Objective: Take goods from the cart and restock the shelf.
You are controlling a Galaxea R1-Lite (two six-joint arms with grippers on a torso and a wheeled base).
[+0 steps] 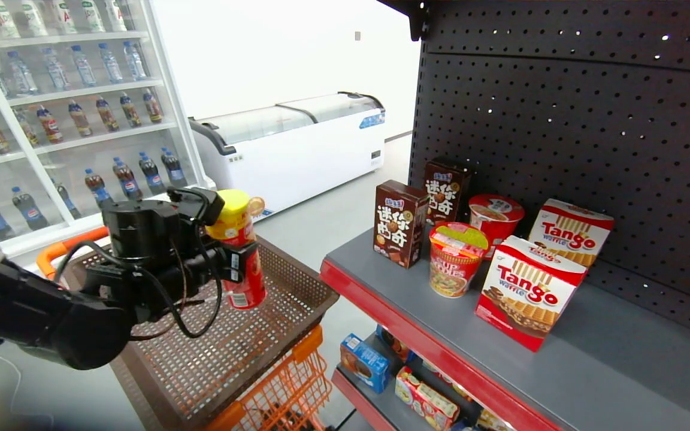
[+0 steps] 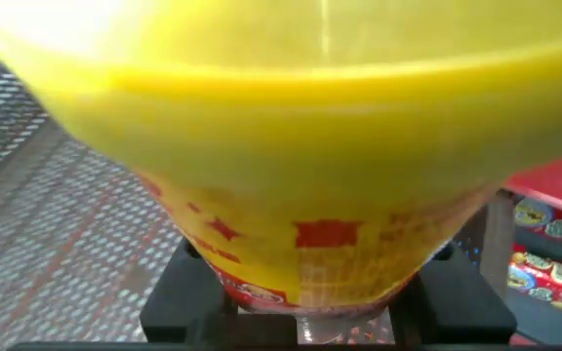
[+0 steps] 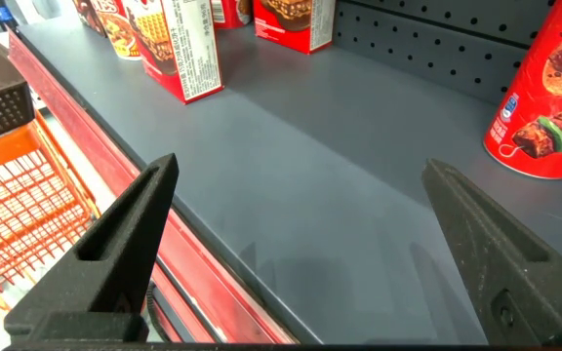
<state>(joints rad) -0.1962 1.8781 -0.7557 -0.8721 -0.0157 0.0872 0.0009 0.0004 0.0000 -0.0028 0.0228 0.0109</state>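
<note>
A tall red can with a yellow lid [image 1: 239,248] hangs upright over the cart's brown mesh basket [image 1: 306,286], with my left gripper [image 1: 242,264] shut on its middle. In the left wrist view the can [image 2: 310,146] looms close, and black fingers [image 2: 185,304] press its sides. My right gripper [image 3: 301,168] is open above a bare stretch of the grey shelf [image 3: 340,195], nothing between its fingers. On that shelf [image 1: 620,365] stand two brown boxes [image 1: 399,222], two cup noodles [image 1: 456,258] and two red-and-white wafer boxes [image 1: 527,290].
Another red can [image 3: 552,97] stands at the shelf's back by the pegboard. A wafer box [image 3: 181,47] stands near the red front edge. An orange wire basket [image 1: 285,389] hangs under the cart. Lower shelves hold packets [image 1: 364,360]. Drink coolers and a chest freezer [image 1: 297,143] lie behind.
</note>
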